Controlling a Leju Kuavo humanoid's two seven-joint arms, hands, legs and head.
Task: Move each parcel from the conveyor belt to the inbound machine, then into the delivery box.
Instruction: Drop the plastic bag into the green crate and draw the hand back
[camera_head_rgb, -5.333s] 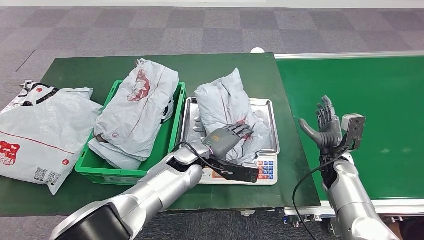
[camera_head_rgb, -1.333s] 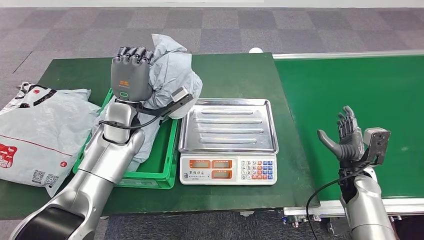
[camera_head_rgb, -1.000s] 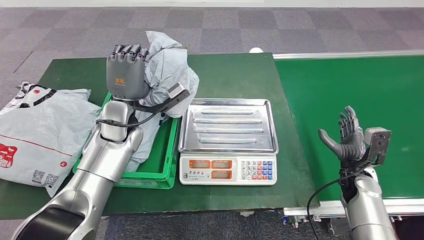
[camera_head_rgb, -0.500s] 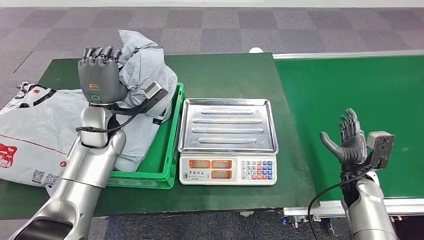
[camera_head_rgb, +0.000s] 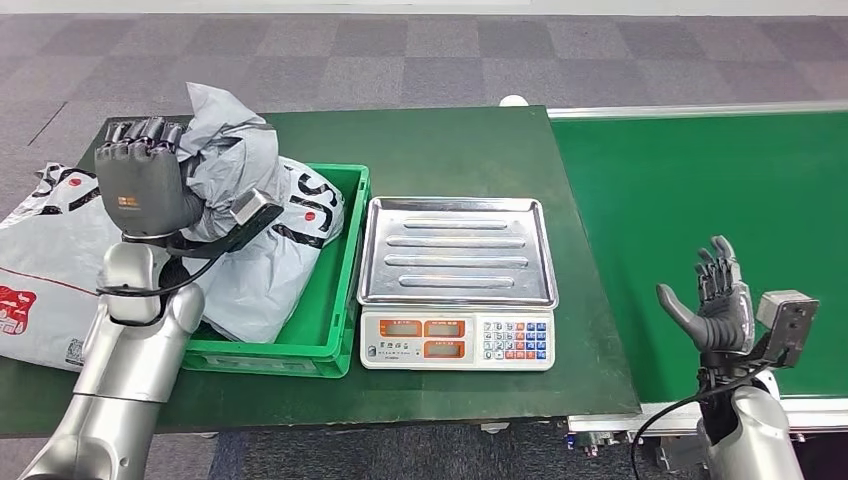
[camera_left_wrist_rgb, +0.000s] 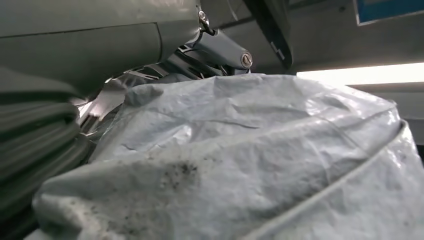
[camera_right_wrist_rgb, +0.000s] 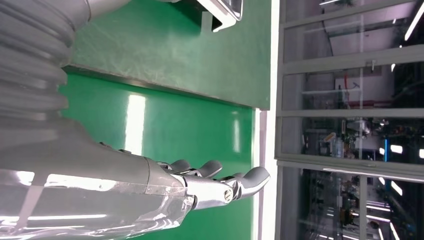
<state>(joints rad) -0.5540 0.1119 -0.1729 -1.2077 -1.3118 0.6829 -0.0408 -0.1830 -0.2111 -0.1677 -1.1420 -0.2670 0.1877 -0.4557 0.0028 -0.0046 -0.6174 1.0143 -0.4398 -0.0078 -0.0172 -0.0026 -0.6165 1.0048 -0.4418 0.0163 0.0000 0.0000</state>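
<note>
Crumpled grey plastic parcel bag (camera_left_wrist_rgb: 260, 165), dark-speckled, lies against my grey ribbed hand cover (camera_left_wrist_rgb: 35, 135); fingers hidden.

The left arm rises steeply from the lower left, its silver forearm near upright, and the left hand (camera_head_rgb: 145, 185) is raised with its back to the head camera, fingers curled over a grey parcel (camera_head_rgb: 225, 160) that it grips (the wrist view shows the crumpled plastic pressed close against the hand). The right arm comes up at the lower right corner — its right hand (camera_head_rgb: 718, 305) stands upright, palm turned inward, fingers apart and slightly bent, thumb out to the side, holding nothing.
</note>
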